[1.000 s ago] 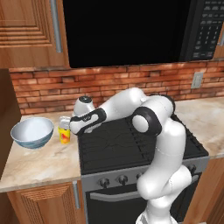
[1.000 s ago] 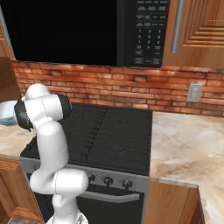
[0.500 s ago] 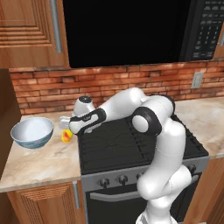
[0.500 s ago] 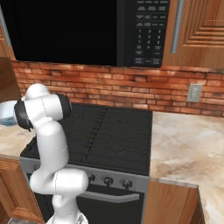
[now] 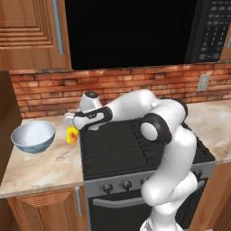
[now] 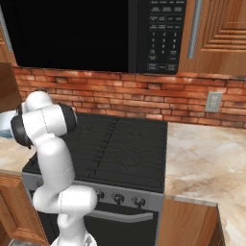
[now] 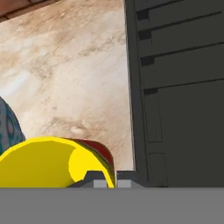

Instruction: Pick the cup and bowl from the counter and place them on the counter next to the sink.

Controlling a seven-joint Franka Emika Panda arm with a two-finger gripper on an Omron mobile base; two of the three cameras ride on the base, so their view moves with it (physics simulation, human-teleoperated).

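Cup pinched by its wall just above the counter's stove-side edge; bowl waiting near the far end.

Counter point(image 5: 43, 167): beige marbled top left of the black stove point(image 5: 135, 146), carrying only the bowl; the sink is not in these views, so a carry lies ahead. Arm point(image 5: 149, 106): reaches low and leftward across the stove, because the cup is just above the strip beyond it. Bowl point(image 5: 33, 136): upright, white inside, near the counter's left end, just beside the cup and apart from the gripper, presumably left for a second trip. Cup point(image 7: 57, 162): yellow with a red mark, held just above the counter near its stove-side edge. Gripper point(image 7: 108, 180): fingers nearly together, nipping the cup's thin wall at the rim; a rim pinch suits so small a vessel.
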